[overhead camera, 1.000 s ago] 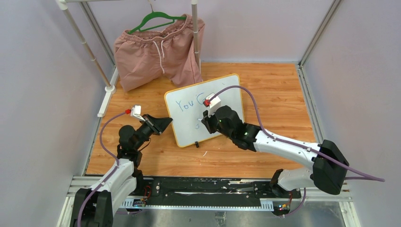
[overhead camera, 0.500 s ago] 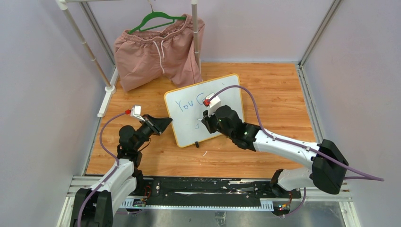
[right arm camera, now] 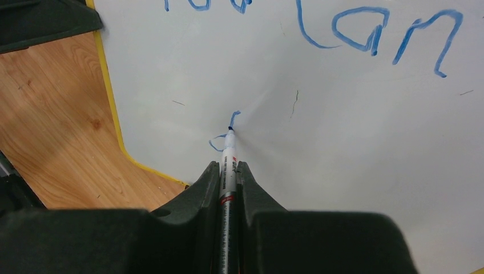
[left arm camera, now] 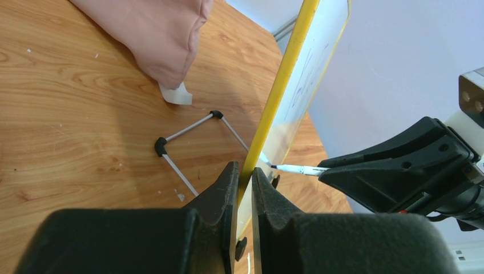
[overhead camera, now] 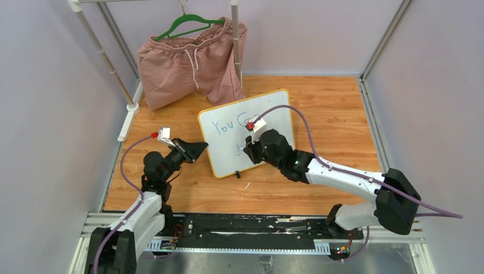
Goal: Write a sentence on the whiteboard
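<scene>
Left wrist: your left gripper [left arm camera: 243, 173] pinches the whiteboard [left arm camera: 281, 94] by its yellow frame.
The board looks light, stiff and slick, likely to tip; brace that edge while your right gripper [right arm camera: 228, 170] clamps the marker [right arm camera: 230, 145].

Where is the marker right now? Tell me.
In the right wrist view the marker sits clamped in the right gripper. Its tip touches the whiteboard at a small blue stroke, just under the first line of the sentence.

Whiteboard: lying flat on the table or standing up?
Standing, leaning back. In the left wrist view the whiteboard rises off the table, wire stand braced behind it, left gripper clamping its yellow edge.
</scene>
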